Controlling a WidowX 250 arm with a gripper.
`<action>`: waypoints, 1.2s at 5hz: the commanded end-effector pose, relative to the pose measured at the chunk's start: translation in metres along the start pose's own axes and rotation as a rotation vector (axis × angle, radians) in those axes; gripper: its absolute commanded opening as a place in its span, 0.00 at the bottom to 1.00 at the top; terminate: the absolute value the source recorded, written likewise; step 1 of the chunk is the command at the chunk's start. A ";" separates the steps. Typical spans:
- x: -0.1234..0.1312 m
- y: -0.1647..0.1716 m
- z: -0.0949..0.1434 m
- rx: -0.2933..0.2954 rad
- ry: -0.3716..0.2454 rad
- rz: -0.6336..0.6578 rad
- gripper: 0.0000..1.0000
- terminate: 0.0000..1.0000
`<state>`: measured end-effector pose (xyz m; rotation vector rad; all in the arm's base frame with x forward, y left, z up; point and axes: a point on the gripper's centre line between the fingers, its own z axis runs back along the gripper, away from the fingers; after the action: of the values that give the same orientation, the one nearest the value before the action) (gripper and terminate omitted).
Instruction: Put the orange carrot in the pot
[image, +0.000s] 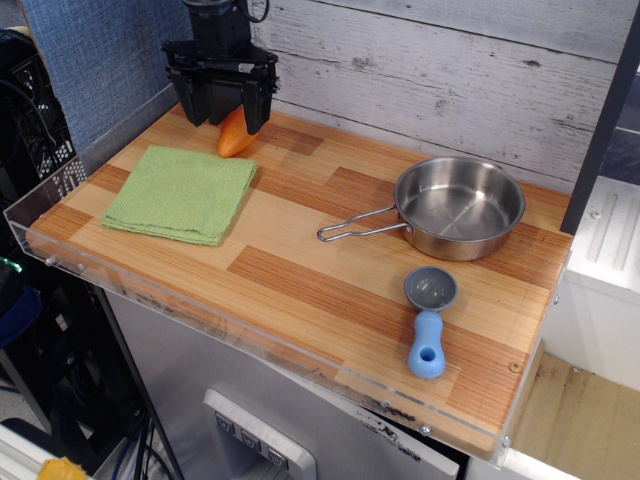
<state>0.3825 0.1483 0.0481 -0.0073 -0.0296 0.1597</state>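
Hovering at the back-left corner of the wooden counter (300, 270), the black pincer (224, 110) stands spread, fingers straddling the orange carrot's (235, 137) upper end without gripping it. Carrot lies on the counter just beyond the green cloth (182, 192). Pot (459, 206) sits well apart to the right, blue-handled scoop (429, 318) near it.

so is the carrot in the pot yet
No, the carrot lies on the table beside the green cloth, under the gripper, and the pot is empty.
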 end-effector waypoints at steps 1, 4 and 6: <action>0.014 -0.012 0.009 0.041 -0.019 -0.042 1.00 0.00; 0.023 -0.013 -0.007 0.067 0.056 -0.095 1.00 0.00; 0.024 -0.022 -0.019 0.071 0.092 -0.119 1.00 0.00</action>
<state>0.4044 0.1260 0.0112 0.0419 0.1147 0.0414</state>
